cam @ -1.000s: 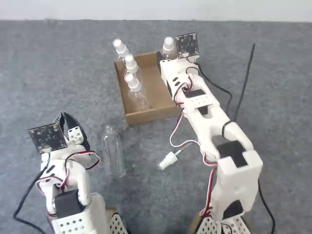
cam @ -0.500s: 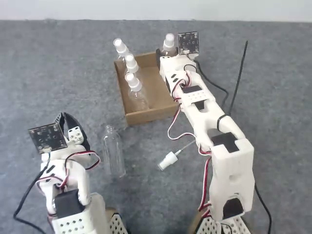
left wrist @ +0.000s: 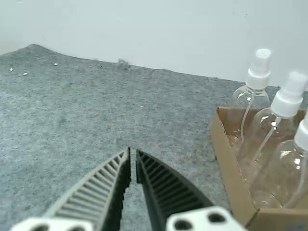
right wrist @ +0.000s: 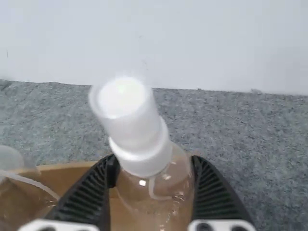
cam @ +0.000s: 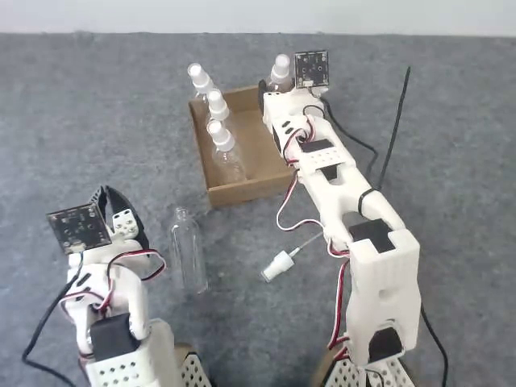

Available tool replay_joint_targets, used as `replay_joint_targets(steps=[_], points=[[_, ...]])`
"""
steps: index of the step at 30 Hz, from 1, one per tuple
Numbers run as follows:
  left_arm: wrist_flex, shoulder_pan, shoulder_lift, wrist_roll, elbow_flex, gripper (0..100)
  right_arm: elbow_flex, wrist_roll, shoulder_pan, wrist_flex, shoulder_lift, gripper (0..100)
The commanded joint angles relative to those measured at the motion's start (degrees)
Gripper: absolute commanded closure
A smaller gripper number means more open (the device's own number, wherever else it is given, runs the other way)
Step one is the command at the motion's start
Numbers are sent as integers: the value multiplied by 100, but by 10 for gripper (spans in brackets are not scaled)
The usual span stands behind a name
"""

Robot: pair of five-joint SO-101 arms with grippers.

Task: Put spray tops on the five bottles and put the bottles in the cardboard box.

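— Start at the left: how does the left gripper (left wrist: 133, 155) stand?
— It hangs over the grey felt carpet (cam: 97, 121) at the near left. Its black ribbed jaws are drawn together to a thin slit, with nothing between them.
— And beside it?
— A clear plastic bottle with no top (cam: 187, 250) lies on its side on the carpet, just in front of the shallow brown cardboard box (cam: 246, 190). Three clear bottles with white spray tops (cam: 226, 161) stand in a row along the box's left wall.
— The spray top?
— A loose white spray top (cam: 278, 264) (its thin tube attached) lies on the carpet further right, apart from the open bottle.
— And the right gripper (right wrist: 151, 168)?
— It is opening around a fourth capped clear bottle (right wrist: 137, 130), upright at the box's far right corner. Whether its base touches the box floor, I cannot tell.
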Motion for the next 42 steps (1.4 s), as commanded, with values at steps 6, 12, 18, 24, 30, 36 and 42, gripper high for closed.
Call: replay_joint_targets(steps=[6, 12, 18, 24, 30, 36, 42], points=[[-211, -44, -70, 53, 13, 987, -255, -18, 57, 242, -127, 802], [-211, -26, -70, -158, 22, 987, -255, -18, 57, 242, -145, 801], [-211, -18, -70, -202, 22, 987, -202, -9, 66, 435, -444, 801], [-211, -26, -70, -202, 22, 987, -185, -9, 66, 884, -708, 801], [-211, -26, -70, -202, 22, 987, -185, -9, 66, 1552, -1068, 802], [-211, -35, -70, -202, 22, 987, -185, -26, 66, 2246, -1508, 803], [-211, -35, -70, -202, 22, 987, -185, -35, 57, 3029, -1930, 804]])
